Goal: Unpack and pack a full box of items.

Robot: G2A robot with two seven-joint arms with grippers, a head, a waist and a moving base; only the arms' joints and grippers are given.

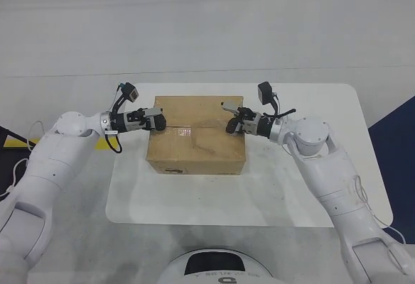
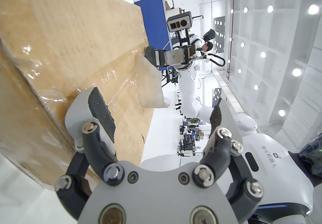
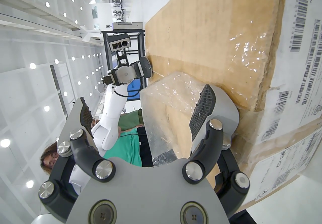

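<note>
**Closed box, a claw at each end**

Box: brown cardboard, flaps shut, standing left of the middle of the table, long side running left to right. Clear tape runs along the top seam.

Flap: a loose length of the clear tape, lifted off the top at the box's right end and standing up crumpled. In the left wrist view it rises at the far end of the seam.

Right claw: spread wide at the box's right end and gripping nothing. The flap stands in the gap between the two fingers, unclamped. One finger lies low at the edge of the box top. Whether it touches the cardboard cannot be told. The other finger is up in the air.

Left claw: spread wide at the box's left end and gripping nothing. One finger hangs just over the top edge and the other is clear of the box.

By view: the right wrist view gives white barcode labels on the box's right end face. The top view gives the box's place on the table. Each wrist view has the opposite claw at the far end of the seam.
</note>
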